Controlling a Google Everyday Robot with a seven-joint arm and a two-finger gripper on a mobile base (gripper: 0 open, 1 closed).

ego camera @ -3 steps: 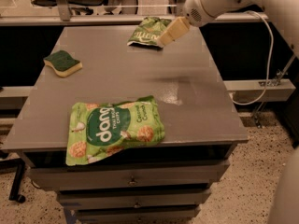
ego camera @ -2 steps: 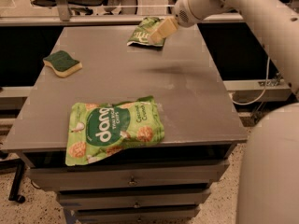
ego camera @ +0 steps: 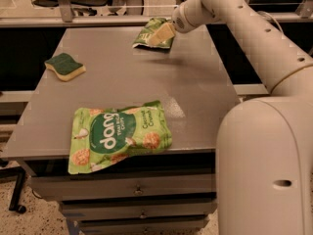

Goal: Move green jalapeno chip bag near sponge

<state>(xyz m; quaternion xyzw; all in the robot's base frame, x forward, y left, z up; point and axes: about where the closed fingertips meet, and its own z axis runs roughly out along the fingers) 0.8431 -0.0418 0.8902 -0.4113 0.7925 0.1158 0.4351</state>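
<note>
— How does the table [ego camera: 195, 82] look?
— Smooth, matt grey. My gripper [ego camera: 161, 35], at the green jalapeno chip bag [ego camera: 143, 35] by the far edge, looks like pale plastic; the bag is crinkled foil.
— The sponge [ego camera: 64, 66]?
— Rough scrub top, foam base. The dang bag [ego camera: 120, 136] is glossy.

grey table [ego camera: 122, 82] with drawers [ego camera: 98, 186] | speckled floor [ego camera: 29, 217] | metal rail [ego camera: 98, 20] behind | dim warm light
</note>
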